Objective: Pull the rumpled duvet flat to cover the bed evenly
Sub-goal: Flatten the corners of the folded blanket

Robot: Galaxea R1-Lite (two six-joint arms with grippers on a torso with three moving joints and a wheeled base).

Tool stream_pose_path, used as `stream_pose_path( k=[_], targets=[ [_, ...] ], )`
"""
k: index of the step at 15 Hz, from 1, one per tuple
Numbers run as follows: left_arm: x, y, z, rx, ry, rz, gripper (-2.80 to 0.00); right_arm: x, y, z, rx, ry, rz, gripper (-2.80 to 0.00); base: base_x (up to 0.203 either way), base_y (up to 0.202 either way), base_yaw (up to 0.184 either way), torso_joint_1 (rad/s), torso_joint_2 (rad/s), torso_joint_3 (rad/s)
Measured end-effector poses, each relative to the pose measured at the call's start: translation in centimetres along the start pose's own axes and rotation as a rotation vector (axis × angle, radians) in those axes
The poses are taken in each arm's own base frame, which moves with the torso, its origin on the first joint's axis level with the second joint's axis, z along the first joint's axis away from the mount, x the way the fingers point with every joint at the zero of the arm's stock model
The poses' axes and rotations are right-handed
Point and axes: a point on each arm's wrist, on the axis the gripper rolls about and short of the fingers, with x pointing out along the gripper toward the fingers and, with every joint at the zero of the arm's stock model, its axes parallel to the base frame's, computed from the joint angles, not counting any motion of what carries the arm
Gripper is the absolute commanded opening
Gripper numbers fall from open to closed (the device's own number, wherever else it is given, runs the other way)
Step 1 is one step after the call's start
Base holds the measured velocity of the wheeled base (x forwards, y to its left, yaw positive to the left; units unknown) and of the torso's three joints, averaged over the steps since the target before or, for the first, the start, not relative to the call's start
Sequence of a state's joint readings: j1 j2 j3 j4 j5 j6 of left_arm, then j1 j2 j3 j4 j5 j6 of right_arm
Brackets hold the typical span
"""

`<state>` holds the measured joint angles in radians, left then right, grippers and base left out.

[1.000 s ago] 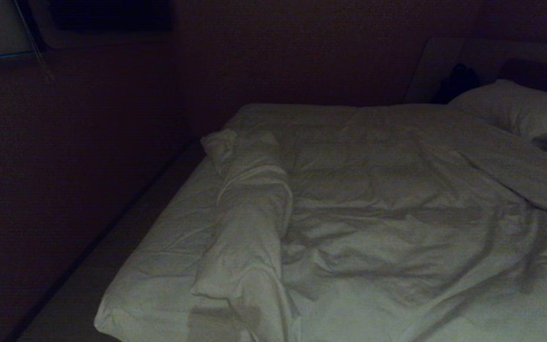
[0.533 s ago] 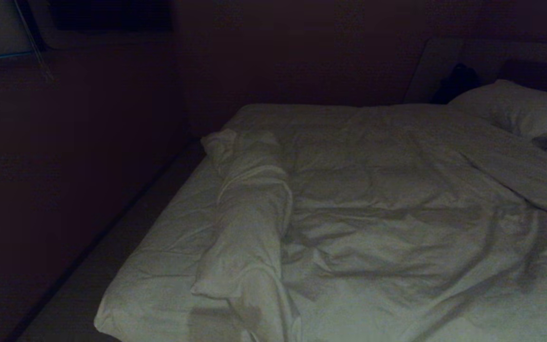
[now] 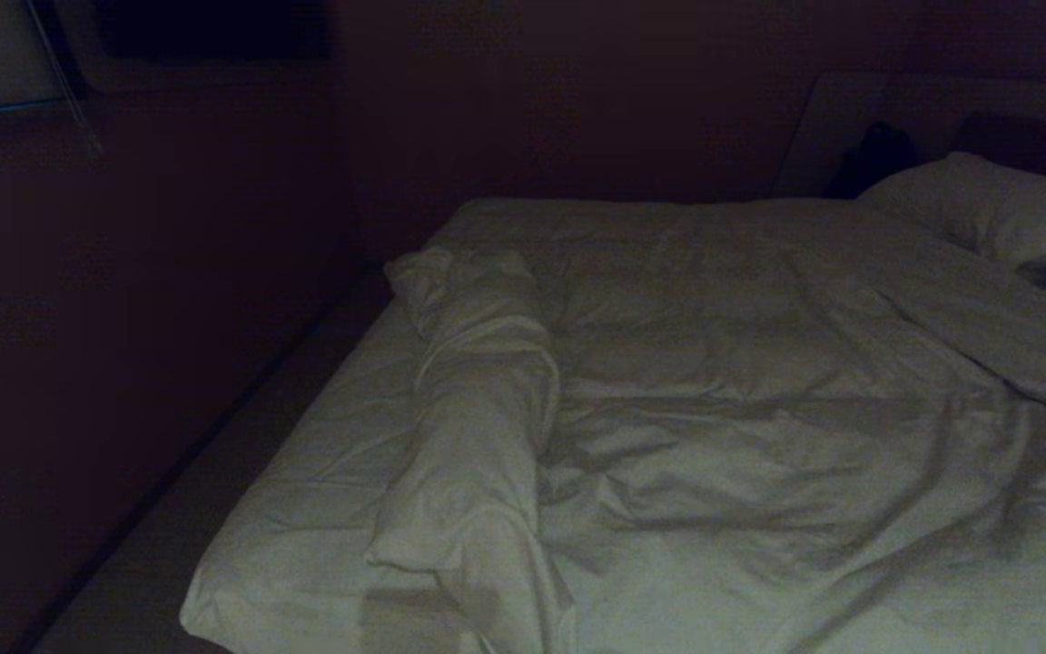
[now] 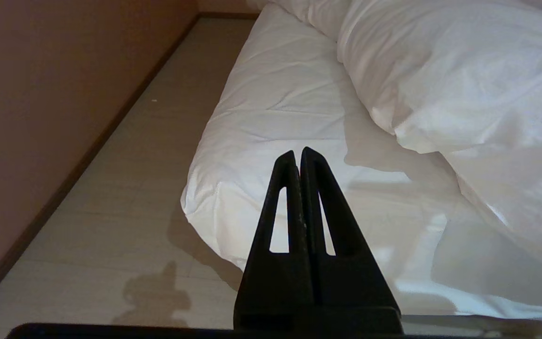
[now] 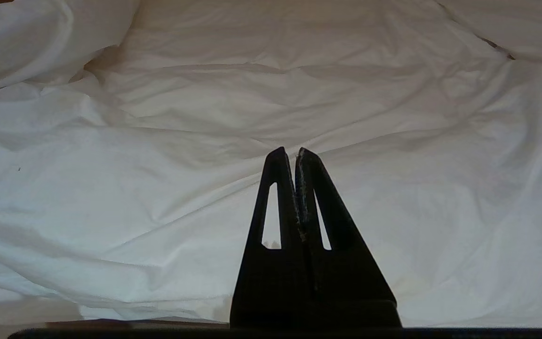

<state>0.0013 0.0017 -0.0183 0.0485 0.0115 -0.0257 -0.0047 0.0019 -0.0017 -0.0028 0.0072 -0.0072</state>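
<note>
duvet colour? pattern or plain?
Plain white, no print. The duvet shows best in the right wrist view; the head view is too dim to judge.

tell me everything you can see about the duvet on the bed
The duvet is a thick, puffy white cover, soft and heavily creased. It lies over most of the bed, but its left edge is folded back into a long rumpled roll, leaving a strip of fitted sheet bare beside it. Toward the head it reaches up near a pillow. Neither gripper touches it: the left gripper hangs shut near the mattress corner, and the right gripper hangs shut over its wrinkled middle.
</note>
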Motion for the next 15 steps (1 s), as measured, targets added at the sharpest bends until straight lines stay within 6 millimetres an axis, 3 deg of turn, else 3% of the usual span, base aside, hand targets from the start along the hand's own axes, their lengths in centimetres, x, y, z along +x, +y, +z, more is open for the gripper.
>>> stream_pose_path(
  k=[15],
  targets=[
    [0.0,-0.02,-0.01,0.026,0.0,-0.01,-2.8,0.0,0.0,0.0,0.0,0.0,0.0,-2.8,0.0,0.0,0.0,0.0,0.0,0.0]
  ],
)
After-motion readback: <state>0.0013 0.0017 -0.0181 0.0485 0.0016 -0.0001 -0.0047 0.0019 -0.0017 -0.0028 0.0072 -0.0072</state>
